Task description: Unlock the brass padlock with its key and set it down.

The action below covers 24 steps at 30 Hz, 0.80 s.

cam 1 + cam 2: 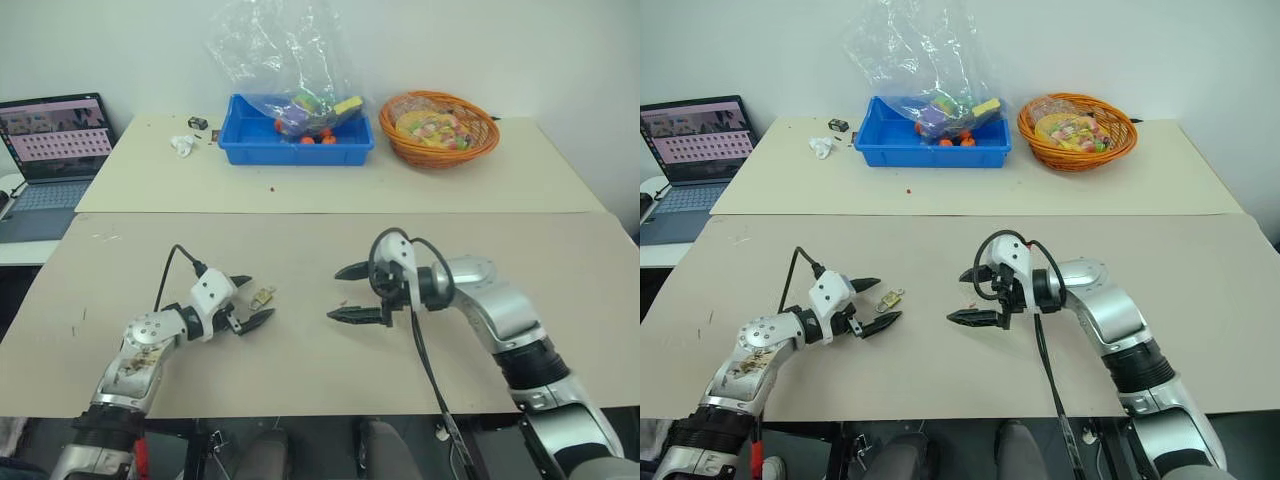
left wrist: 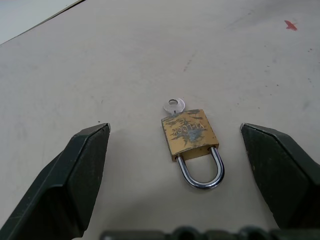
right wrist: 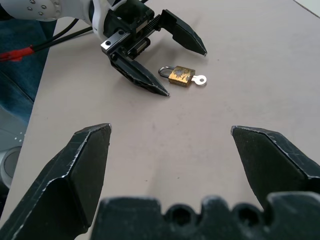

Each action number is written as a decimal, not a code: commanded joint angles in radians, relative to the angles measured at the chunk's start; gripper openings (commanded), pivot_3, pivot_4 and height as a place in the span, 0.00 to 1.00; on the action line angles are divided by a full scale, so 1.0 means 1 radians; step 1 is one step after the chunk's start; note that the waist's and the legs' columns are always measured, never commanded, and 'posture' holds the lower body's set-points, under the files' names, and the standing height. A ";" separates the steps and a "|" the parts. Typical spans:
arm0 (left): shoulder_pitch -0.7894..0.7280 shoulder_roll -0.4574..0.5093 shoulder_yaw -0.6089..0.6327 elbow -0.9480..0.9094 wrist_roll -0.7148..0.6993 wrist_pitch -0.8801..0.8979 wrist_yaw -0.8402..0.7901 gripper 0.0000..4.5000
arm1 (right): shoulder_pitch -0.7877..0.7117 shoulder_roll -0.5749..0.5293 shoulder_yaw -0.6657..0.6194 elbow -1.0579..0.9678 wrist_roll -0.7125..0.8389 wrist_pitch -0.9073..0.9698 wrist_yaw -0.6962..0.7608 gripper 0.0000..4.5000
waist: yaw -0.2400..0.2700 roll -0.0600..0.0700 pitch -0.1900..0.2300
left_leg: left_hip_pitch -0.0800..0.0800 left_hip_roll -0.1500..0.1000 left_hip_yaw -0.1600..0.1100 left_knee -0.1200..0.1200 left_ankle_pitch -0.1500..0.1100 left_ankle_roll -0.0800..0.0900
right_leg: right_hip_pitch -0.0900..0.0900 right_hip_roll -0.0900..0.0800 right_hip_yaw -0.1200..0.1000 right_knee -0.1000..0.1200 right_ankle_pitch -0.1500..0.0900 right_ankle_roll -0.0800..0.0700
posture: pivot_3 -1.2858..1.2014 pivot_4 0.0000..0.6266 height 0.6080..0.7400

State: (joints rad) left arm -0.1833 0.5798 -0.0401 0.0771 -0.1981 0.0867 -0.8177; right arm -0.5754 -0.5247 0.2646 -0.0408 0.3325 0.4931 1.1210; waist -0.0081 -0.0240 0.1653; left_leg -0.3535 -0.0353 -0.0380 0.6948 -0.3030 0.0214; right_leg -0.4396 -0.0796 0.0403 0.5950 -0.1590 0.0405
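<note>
A small yellow-brass padlock (image 2: 189, 135) with a closed silvery shackle lies flat on the beige surface (image 1: 300, 250), a small silvery key (image 2: 173, 106) in its keyhole, between the spread black fingers of the left end effector (image 1: 257, 301), untouched. The right end effector (image 1: 347, 292), fingers also spread and empty, hovers near, to the right. At the far side, a blue plastic bin (image 1: 295, 145) holds a clear bag of colourful toys, beside an orange woven basket (image 1: 438, 148) of bright pieces.
</note>
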 commanded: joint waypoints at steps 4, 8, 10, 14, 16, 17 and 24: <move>0.037 -0.004 -0.004 -0.007 0.009 0.051 0.010 0.99 | -0.035 0.020 0.013 0.044 -0.060 -0.085 -0.006 1.00 | -0.003 0.000 0.000 | 0.000 0.000 0.000 0.000 0.000 0.000 | 0.000 0.000 0.000 0.000 0.000 0.000 | 0.52 0.24 0.96; 0.084 0.009 0.005 -0.060 0.000 0.075 0.003 0.83 | -0.046 0.032 0.008 0.073 -0.076 -0.104 -0.010 1.00 | -0.007 0.000 0.000 | 0.000 0.000 0.000 0.000 0.000 0.000 | 0.000 0.000 0.000 0.000 0.000 0.000 | 0.52 0.24 0.96; 0.093 0.009 0.009 -0.068 -0.001 0.083 0.005 0.68 | -0.051 0.036 0.004 0.082 -0.079 -0.109 -0.009 1.00 | -0.011 0.000 0.000 | 0.000 0.001 0.000 0.000 0.000 0.000 | 0.000 0.001 0.000 0.000 0.000 0.000 | 0.52 0.24 0.96; 0.097 0.010 0.010 -0.079 -0.001 0.098 0.007 0.36 | -0.065 0.044 -0.002 0.100 -0.081 -0.117 -0.011 1.00 | -0.013 0.000 0.000 | 0.001 0.001 0.001 0.000 0.000 0.000 | 0.000 0.002 0.001 0.000 0.000 0.000 | 0.52 0.24 0.96; 0.097 0.009 0.014 -0.085 -0.004 0.107 0.010 0.22 | -0.069 0.047 -0.003 0.105 -0.082 -0.120 -0.014 1.00 | -0.013 0.000 0.000 | 0.001 0.002 0.001 0.000 0.000 0.000 | 0.000 0.002 0.000 0.001 0.000 -0.001 | 0.52 0.24 0.96; 0.097 0.007 0.018 -0.087 -0.007 0.113 0.013 0.18 | -0.070 0.050 -0.004 0.107 -0.082 -0.120 -0.016 1.00 | -0.013 0.000 0.000 | 0.001 0.002 0.001 0.000 0.000 0.000 | 0.000 0.002 0.000 0.001 0.000 -0.001 | 0.52 0.24 0.96; 0.095 0.022 0.004 -0.128 0.075 0.064 0.063 0.18 | -0.062 0.054 -0.002 0.098 -0.082 -0.112 -0.025 1.00 | -0.013 0.000 0.000 | 0.001 0.002 0.001 0.000 0.000 0.000 | 0.000 0.002 0.001 0.001 0.001 -0.001 | 0.52 0.24 0.96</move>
State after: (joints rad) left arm -0.1011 0.5851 -0.0317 -0.0467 -0.1855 0.1659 -0.7962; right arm -0.6205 -0.4762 0.2889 0.0817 0.2466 0.3984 1.1018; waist -0.0212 -0.0238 0.1652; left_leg -0.3522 -0.0336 -0.0373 0.6947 -0.3028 0.0212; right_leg -0.4397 -0.0777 0.0409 0.5957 -0.1583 0.0393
